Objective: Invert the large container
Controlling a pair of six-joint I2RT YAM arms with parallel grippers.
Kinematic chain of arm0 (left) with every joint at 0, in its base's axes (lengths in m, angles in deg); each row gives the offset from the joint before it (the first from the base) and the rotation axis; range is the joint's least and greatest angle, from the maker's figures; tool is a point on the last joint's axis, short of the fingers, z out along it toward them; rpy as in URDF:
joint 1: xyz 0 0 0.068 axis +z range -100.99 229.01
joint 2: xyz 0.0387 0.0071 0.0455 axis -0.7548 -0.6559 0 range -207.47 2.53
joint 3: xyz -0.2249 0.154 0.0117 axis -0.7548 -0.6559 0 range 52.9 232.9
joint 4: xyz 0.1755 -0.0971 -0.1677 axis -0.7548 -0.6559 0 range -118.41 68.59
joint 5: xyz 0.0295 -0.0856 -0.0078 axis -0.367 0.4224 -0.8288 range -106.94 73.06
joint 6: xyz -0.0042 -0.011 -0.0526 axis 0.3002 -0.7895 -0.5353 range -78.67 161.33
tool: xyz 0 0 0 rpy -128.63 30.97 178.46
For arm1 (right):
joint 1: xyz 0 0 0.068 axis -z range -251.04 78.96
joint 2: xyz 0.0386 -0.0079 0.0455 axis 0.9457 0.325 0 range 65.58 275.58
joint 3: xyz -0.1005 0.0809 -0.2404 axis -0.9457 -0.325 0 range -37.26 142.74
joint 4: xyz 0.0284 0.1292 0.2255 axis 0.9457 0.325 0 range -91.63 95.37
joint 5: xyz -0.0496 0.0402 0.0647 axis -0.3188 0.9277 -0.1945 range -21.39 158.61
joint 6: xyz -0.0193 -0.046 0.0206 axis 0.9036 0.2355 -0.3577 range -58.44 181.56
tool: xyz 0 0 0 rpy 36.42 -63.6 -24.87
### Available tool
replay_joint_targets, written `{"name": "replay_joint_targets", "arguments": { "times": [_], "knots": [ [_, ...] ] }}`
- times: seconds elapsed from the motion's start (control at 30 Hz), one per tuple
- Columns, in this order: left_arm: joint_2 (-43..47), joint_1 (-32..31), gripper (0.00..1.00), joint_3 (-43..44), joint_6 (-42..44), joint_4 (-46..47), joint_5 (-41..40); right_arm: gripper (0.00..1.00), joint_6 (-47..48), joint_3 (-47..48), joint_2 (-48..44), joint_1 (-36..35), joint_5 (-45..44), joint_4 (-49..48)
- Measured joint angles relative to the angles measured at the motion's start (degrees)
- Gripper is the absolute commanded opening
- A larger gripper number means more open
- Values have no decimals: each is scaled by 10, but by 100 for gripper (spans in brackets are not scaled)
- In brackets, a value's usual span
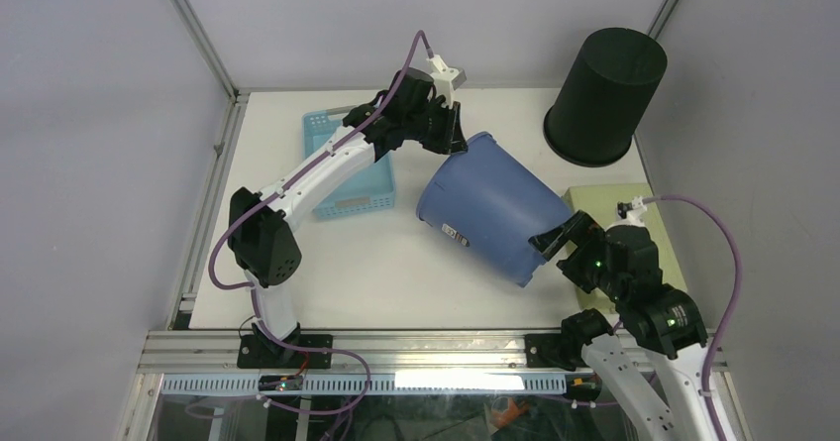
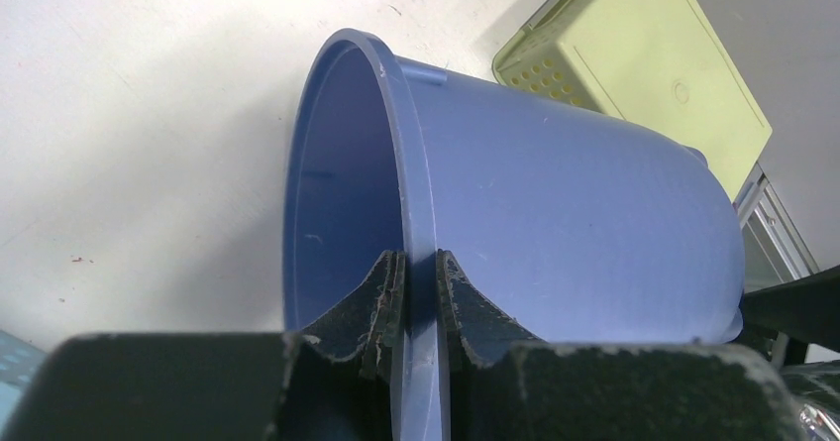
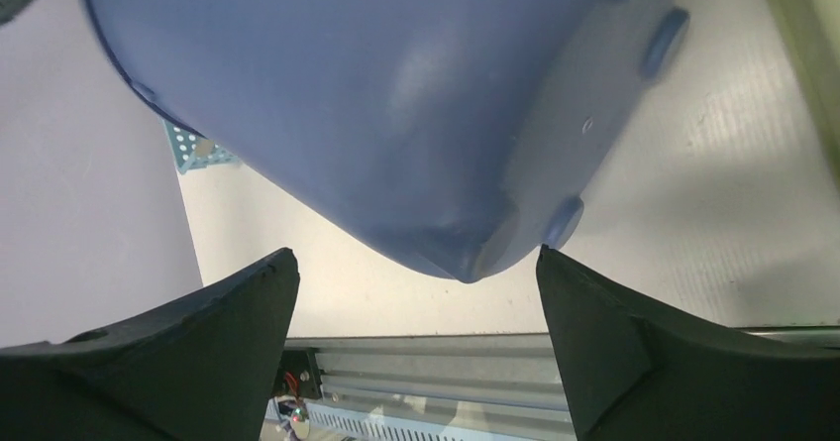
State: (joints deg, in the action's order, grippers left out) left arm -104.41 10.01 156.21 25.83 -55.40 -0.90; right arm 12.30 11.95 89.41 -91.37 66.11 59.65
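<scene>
- While the left gripper [image 2: 418, 263] pinches the rim of the large blue container [image 2: 575, 223], its jaws are clamped on that thin plastic edge.
- Right gripper [image 3: 416, 255]: spread wide, jaws on either side of the container's base, gripping nothing.
- The container is tipped on its side over the white table [image 1: 396, 282], mouth facing a light blue basket [image 1: 347, 188].
- Roughly halfway by my judgement: tipped over, but not yet turned mouth-down and set to rest.

table [image 1: 396, 273] white | light-blue basket [image 1: 362, 195] far left | black bin [image 1: 604, 94] far right | green basket [image 1: 604, 198] right
</scene>
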Motion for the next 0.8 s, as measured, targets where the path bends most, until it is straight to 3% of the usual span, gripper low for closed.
{"name": "replay_joint_targets", "arguments": {
  "times": [0.23,0.8],
  "knots": [
    [-1,0,0,-1,0,2,0,95,-19,-80,-21,0,64,-36],
    [-2,0,0,-7,2,15,-5,96,-2,-96,-21,0,62,-83]
  ]
}}
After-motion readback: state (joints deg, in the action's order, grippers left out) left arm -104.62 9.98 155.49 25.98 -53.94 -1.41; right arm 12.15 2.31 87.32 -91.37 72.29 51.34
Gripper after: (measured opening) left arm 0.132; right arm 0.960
